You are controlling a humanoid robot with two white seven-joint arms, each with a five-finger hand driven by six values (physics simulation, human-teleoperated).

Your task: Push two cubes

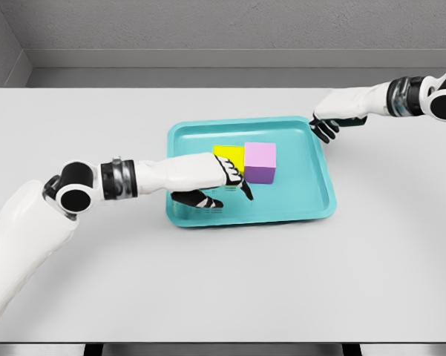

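A teal tray (317, 174) lies in the middle of the table. Inside it a yellow cube (230, 155) and a pink cube (260, 162) stand side by side, touching. My left hand (224, 185) reaches over the tray's left part, its fingers (241, 182) stretched out flat against the front of the yellow cube and ending near the pink cube's lower left corner; it holds nothing. The hand covers part of the yellow cube. My right hand (328, 123) hovers at the tray's far right corner, fingers loosely curled, grasping nothing.
The grey table (223, 282) spreads out around the tray, with a wall (223, 30) behind it. The right arm (401, 96) stretches in along the far right side.
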